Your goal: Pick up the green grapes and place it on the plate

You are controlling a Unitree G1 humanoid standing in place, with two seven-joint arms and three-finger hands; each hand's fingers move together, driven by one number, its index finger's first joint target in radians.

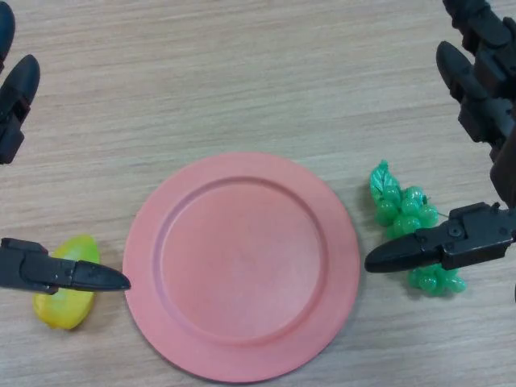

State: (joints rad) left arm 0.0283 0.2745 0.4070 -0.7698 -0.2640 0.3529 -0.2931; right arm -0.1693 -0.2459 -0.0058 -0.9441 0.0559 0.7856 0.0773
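Note:
The bunch of green grapes (403, 211) lies on the wooden table just right of the pink plate (143, 266), apart from its rim. My right hand (451, 242) hovers over the bunch. Its thumb crosses the lower grapes and points toward the plate, while its fingers (472, 76) stay spread far up at the right edge. It is open and holds nothing. Nothing lies on the plate. My left hand (48, 272) shows at the left edge, open, its thumb over a yellow fruit.
A yellow-green fruit (68, 310) lies left of the plate, partly under my left thumb. Bare wooden tabletop (242, 72) stretches behind the plate.

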